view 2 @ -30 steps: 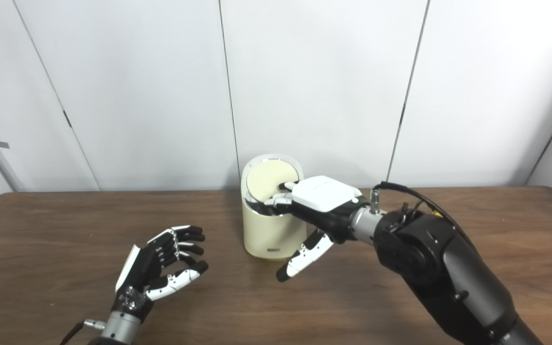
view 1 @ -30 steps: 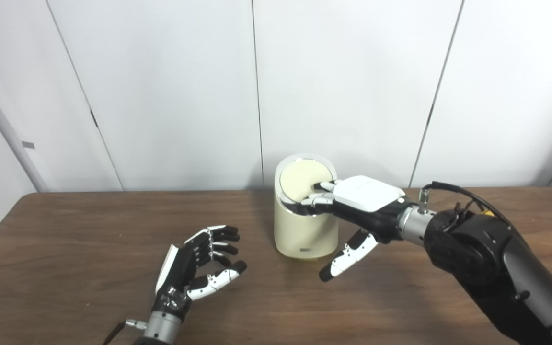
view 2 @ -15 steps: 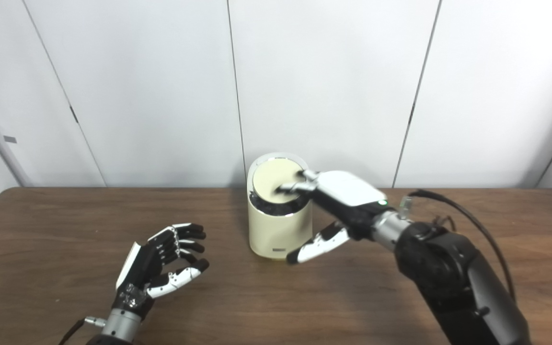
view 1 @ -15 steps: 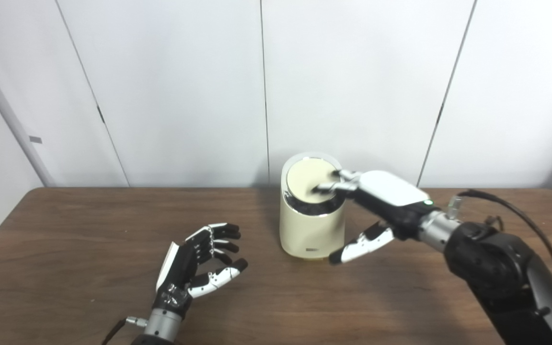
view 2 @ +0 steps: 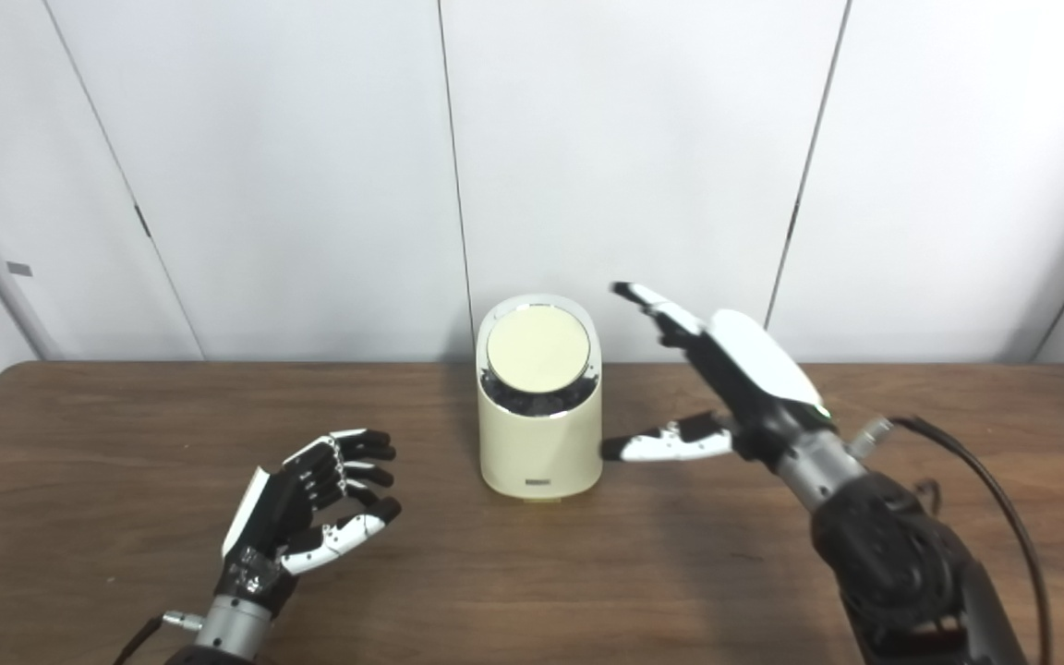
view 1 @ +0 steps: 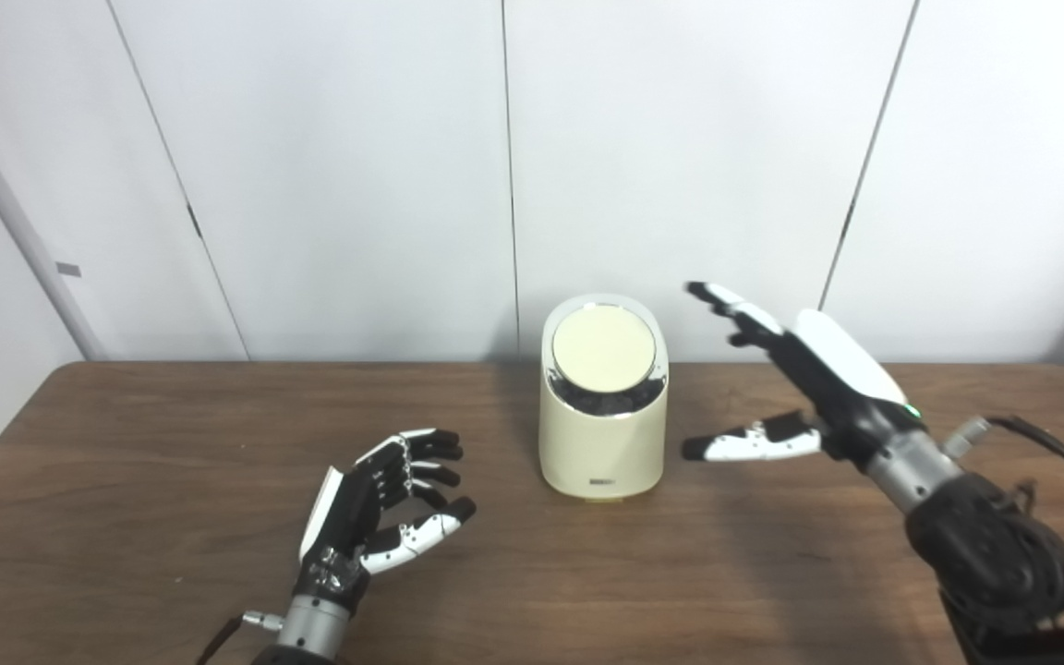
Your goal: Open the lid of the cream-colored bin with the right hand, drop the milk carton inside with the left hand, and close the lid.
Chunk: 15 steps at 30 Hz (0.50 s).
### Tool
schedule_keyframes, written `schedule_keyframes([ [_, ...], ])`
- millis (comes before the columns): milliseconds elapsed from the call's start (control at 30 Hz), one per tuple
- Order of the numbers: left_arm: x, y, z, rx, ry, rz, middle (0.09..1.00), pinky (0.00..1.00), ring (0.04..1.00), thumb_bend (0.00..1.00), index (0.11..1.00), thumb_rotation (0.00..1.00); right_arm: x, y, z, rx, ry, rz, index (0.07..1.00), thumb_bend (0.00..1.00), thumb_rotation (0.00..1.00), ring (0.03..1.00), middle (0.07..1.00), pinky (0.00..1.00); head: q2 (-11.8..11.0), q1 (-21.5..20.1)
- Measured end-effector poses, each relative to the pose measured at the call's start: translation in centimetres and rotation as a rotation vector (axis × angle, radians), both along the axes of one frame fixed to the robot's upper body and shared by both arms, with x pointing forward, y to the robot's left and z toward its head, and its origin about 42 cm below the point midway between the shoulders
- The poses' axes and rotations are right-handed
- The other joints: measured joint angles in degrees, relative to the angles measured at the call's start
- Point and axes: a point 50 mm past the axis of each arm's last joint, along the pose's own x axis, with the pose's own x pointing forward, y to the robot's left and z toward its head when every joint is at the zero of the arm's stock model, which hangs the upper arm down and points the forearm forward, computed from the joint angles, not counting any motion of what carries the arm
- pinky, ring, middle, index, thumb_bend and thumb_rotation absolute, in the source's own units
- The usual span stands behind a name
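Note:
The cream-colored bin [view 1: 601, 443] stands upright at the table's middle, near the back wall. Its round lid [view 1: 604, 347] faces me, tilted, with a dark gap below it inside the chrome rim. My right hand [view 1: 804, 388] is raised to the right of the bin, fingers spread, open and apart from the lid. My left hand [view 1: 382, 503] rests low at the front left, palm toward the bin, fingers apart and holding nothing. No milk carton shows in either view.
A brown wooden table [view 1: 126, 480] spans the view, with white wall panels [view 1: 347, 166] right behind the bin. A black cable [view 1: 1049, 448] runs along my right forearm.
My right hand lifted off the lid and drew back to the right and upward. The lid now shows whole. The left hand stayed put. The camera shifted slightly after the earliest frames.

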Motion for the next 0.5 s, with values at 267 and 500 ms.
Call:
schedule_keyframes([
  [267, 0.0, 0.0, 0.0, -0.006, 0.001, -0.02, 0.699, 0.48, 0.607, 0.64, 0.725, 0.11, -1.2, -1.2, -4.7, 0.145, 0.14, -0.051, 0.927, 0.76, 0.26, 0.826, 0.899, 0.68, -0.35, -0.61],
  [500, 0.0, 0.1, 0.0, -0.016, 0.0, -0.029, 0.71, 0.48, 0.622, 0.67, 0.731, 0.14, -2.1, -0.9, -6.9, 0.249, 0.157, -0.043, 0.883, 0.75, 0.18, 0.785, 0.848, 0.63, -0.26, -0.88],
])
